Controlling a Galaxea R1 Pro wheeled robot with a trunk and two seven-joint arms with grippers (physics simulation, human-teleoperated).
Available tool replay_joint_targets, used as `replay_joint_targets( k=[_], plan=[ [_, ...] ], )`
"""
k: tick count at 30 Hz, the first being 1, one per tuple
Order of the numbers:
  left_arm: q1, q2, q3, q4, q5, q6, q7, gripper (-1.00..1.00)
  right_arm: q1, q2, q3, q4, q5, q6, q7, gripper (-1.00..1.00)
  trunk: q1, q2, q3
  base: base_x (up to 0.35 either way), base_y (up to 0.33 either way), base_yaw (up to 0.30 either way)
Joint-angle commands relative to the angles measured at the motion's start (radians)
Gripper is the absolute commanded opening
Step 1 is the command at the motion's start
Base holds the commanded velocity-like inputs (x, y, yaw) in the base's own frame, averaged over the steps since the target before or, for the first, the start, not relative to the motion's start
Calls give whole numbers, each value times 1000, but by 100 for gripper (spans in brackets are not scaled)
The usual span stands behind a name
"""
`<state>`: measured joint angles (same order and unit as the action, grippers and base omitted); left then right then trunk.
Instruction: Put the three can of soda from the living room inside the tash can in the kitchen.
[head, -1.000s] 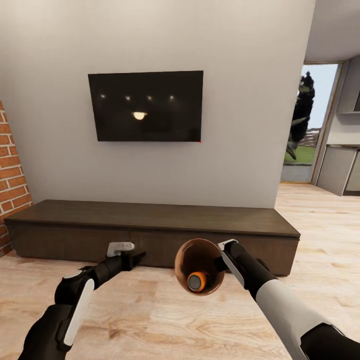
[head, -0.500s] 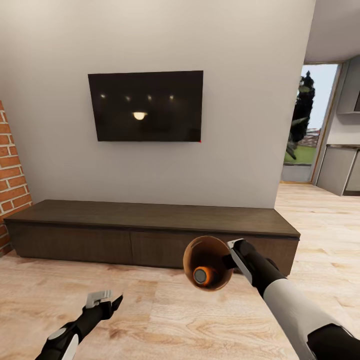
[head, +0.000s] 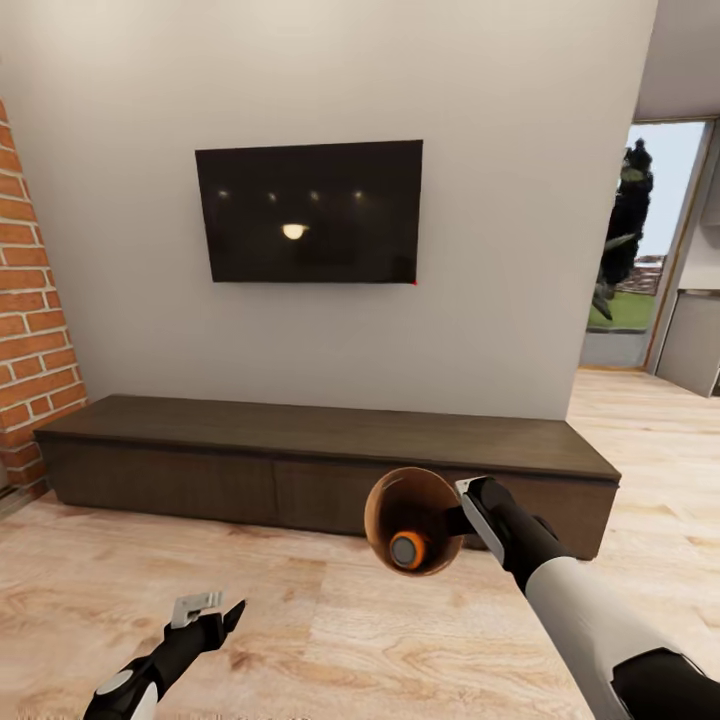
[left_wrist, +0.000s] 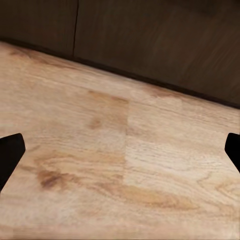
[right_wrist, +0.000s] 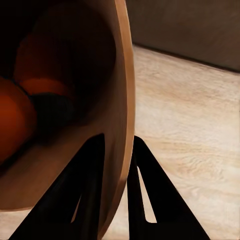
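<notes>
Even, soft ambient light, render-clean; dark TV screen (head: 308, 211) mirrors one warm lamp and a row of small spots, bright daylight at doorway (head: 645, 240), faint shadow under cabinet (head: 320, 460), bin interior (right_wrist: 60, 100) deep in shadow, wrist views softly blurred.

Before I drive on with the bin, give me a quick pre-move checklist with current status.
1. Right hand pinching the rim of the copper-lined round bin: ok.
2. Orange soda can inside the bin: ok.
3. Bin upright: not ok, its mouth faces the head camera.
4. All three cans inside: cannot tell.
5. Left hand open, holding nothing: ok.
6. Clear of the long dark wooden TV cabinet: cannot tell.
</notes>
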<state>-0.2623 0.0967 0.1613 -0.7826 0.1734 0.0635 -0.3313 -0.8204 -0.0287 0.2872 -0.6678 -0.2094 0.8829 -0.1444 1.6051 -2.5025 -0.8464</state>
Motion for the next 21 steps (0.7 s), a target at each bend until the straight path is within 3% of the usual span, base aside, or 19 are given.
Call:
replay_joint_targets(
  k=[1, 21],
  plan=[
    [0, 0, 0, 0, 0, -2, 0, 100, -1, 0, -1, -1, 1, -1, 3, -100, 0, 0, 0, 0, 0, 229],
    [0, -4, 0, 2, -1, -29, 1, 100, 0, 2, 1, -1, 2, -1, -1, -100, 0, 0, 0, 0, 0, 240]
  ],
)
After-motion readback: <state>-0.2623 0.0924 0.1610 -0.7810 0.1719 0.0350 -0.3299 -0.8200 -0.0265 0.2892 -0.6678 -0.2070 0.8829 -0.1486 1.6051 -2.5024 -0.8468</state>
